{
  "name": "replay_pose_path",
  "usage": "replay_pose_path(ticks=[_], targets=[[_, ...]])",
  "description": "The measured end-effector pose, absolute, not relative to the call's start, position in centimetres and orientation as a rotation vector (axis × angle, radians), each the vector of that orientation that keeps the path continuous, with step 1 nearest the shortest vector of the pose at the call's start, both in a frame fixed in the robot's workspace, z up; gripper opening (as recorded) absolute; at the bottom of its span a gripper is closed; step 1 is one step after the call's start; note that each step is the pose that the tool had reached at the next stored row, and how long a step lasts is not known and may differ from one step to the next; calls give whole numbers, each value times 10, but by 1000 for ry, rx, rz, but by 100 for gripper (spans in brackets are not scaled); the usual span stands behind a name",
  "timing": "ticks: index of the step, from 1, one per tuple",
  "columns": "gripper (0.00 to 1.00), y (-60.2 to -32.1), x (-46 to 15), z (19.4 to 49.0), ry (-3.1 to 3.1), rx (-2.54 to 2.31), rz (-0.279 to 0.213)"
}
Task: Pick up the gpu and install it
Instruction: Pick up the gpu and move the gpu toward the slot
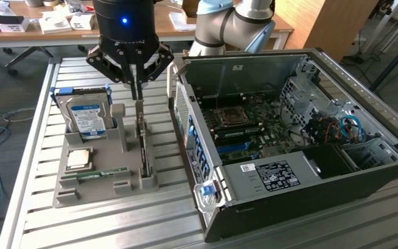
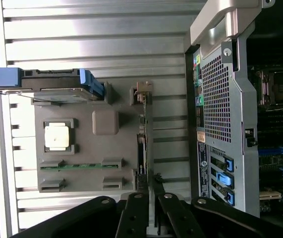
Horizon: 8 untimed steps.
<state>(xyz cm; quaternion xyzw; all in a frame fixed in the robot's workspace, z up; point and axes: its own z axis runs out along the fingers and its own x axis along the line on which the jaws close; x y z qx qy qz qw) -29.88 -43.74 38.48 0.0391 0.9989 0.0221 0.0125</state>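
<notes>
In the exterior view, the gripper (image 1: 137,96) hangs over the far end of a grey holder (image 1: 95,193) that lies on the slatted metal table (image 1: 116,228), towards the exterior view's left. Its fingers are drawn together into a narrow point. The tips come down onto the upper far end of the gpu (image 1: 143,150), at its greyish bracket; they do not pinch the card. The gpu stands on edge in a long slot along the holder's right side, running from far to near, and it is seated in that slot, not lifted.

Left of it in the holder, a silver hard drive (image 1: 88,116) with a blue label stands upright at the far end. A square processor chip (image 1: 79,158) lies nearer, and a slim green memory stick (image 1: 95,174) lies nearer again. On the exterior view's right, the open computer case (image 1: 310,192) lies just beside the holder with its motherboard (image 1: 254,124) exposed.

In the wrist view, the gripper (image 2: 149,181) shows two dark fingers (image 2: 134,208) close together, with only a slim gap between them. The gpu (image 2: 141,139) appears edge-on as a thin dark line that runs straight up to the tips. It sits on the side of the holder (image 2: 124,148) nearest the case's perforated rear panel (image 2: 220,124). The hard drive (image 2: 47,84) sits at the holder's end farthest from the gripper, with the processor chip (image 2: 58,136) and the memory stick (image 2: 77,166) between.
</notes>
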Motion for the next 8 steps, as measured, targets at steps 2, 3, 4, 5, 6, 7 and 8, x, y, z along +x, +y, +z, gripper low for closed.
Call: replay_pose_path(ticks=[2, 3, 4, 5, 6, 7, 8], targets=[[23, -437, -299, 385, 3113, 122, 69], [29, -437, -299, 385, 3113, 122, 69], [29, -437, -299, 385, 3113, 122, 69], [35, -437, -299, 385, 3113, 122, 69], [41, -437, -299, 385, 3113, 122, 69], [47, -437, -299, 385, 3113, 122, 69], [47, -437, -299, 385, 3113, 122, 69]])
